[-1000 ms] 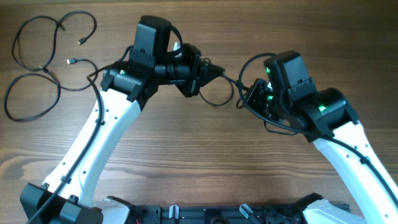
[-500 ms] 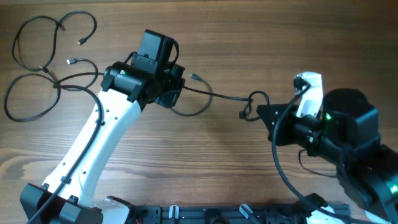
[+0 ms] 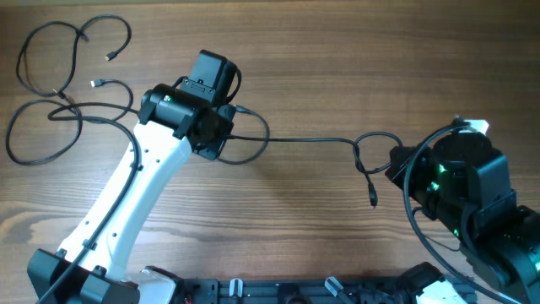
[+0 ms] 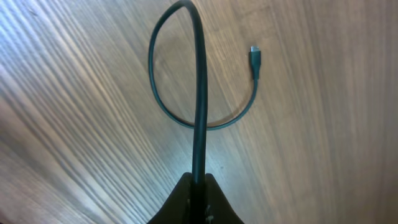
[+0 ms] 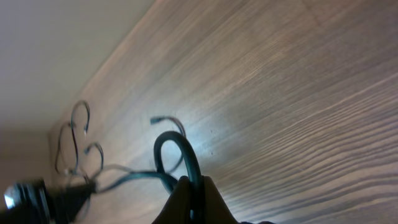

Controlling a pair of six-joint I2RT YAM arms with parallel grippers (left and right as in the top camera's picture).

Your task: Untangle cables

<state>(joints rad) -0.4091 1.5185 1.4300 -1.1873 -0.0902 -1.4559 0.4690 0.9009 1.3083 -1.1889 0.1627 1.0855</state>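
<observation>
Wood table [image 3: 337, 67]: one cable [image 3: 312, 141] gripped by left tool [image 4: 199, 182], right tool [image 5: 193, 186].

right gripper [image 5: 194, 186] at 6 o'clock, jaws pinched on a black cable [image 5: 169, 139] | cable arches up toward 12, then trails off to 8 | small plug end [image 5: 154, 119] just above the arch | more cables [image 5: 77, 133] blurred at 9 | wood table [image 5: 298, 93]

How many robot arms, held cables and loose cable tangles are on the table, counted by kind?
2 robot arms: left arm, right arm
1 held cable
1 loose cable tangle, its separate cords not countable
Total: 4
</observation>
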